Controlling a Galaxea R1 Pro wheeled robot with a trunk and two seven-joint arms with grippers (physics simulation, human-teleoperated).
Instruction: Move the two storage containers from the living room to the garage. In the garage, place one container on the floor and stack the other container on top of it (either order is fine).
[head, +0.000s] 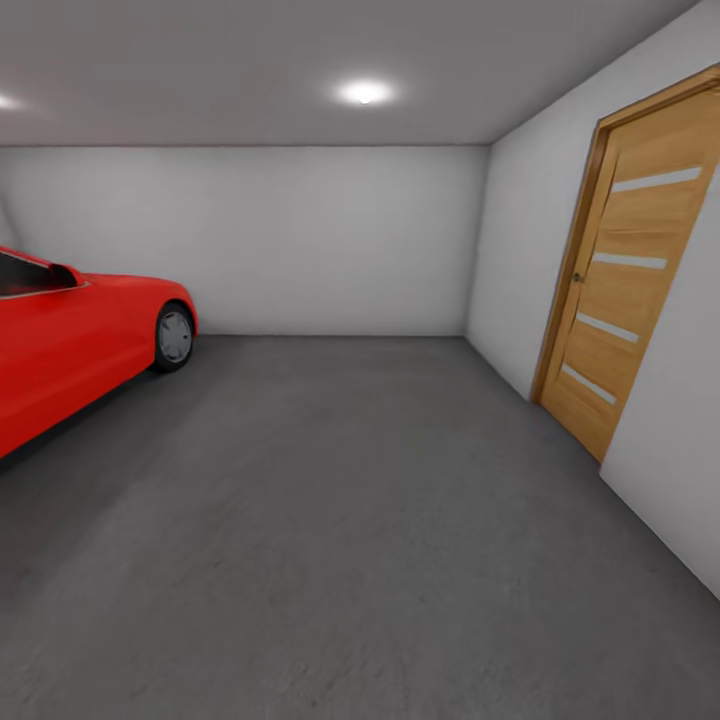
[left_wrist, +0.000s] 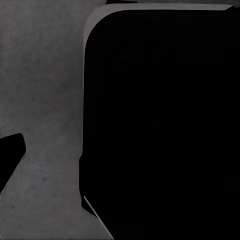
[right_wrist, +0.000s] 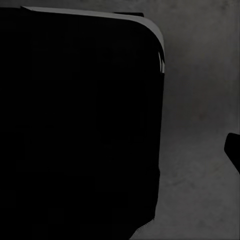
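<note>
Ahead: dark grey floor (head: 340, 500), red car (head: 70, 340) left, wooden door (head: 630, 270) right; jaws' state indiscernible.

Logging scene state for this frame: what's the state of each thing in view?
wooden door: shut, in the right wall.
red car: parked at the left, on the floor.
ceiling light: on.
floor: dark grey, bare where visible.
dark rounded body: blocks most of the left wrist view; a similar one in the right wrist view.
</note>
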